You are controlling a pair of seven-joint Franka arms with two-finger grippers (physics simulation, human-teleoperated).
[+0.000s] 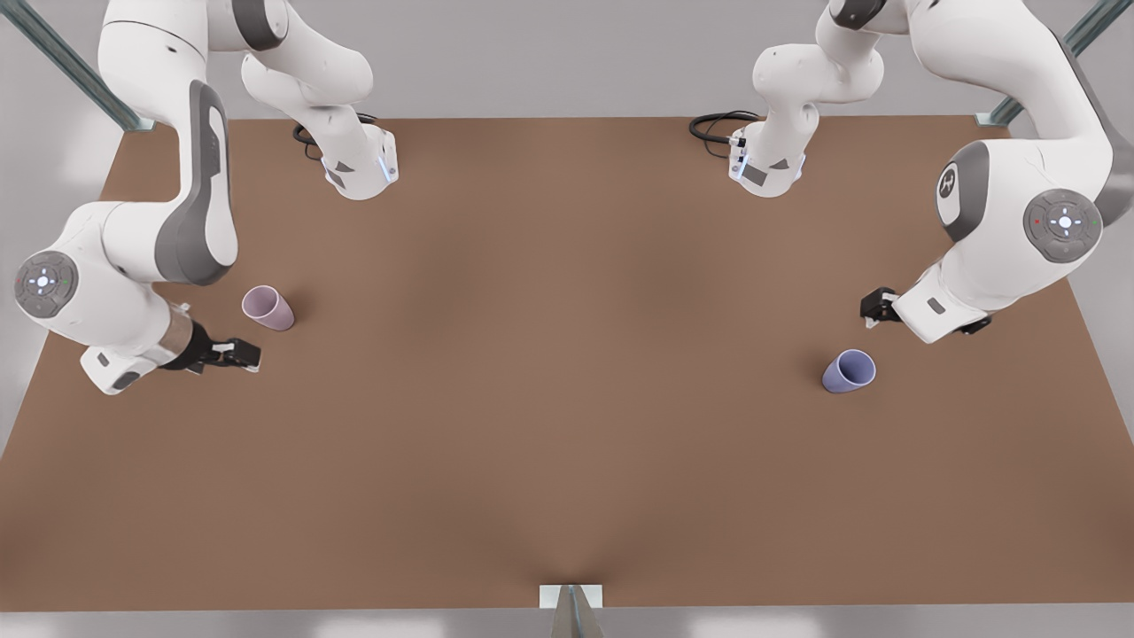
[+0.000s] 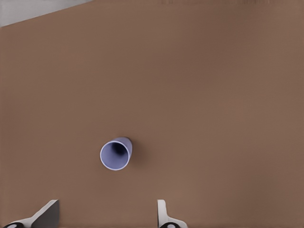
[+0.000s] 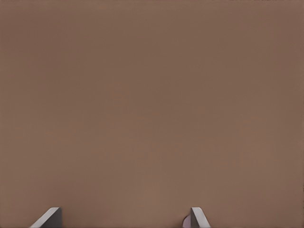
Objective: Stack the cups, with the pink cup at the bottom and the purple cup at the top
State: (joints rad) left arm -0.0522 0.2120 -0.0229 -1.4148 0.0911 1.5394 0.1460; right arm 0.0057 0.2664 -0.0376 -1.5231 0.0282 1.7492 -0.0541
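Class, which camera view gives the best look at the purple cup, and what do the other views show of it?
The left wrist view: the purple cup stands upright on the table, its whole rim and dark inside visible ahead of the open left gripper. The front view shows it smaller, near the front view's right. The right wrist view adds nothing about it.

Pink cup point(image 1: 267, 307) far left — purple cup point(image 1: 849, 370) far right.

I work over a big brown tabletop point(image 1: 567, 399). It is flat and plain. Behind it is a pale grey wall point(image 1: 549, 53). Shiny metal bars point(image 1: 71, 66) slant at the far corners. Black cables point(image 1: 718, 124) curl at the far edge. A small metal bracket point(image 1: 571, 602) sits at the near edge.
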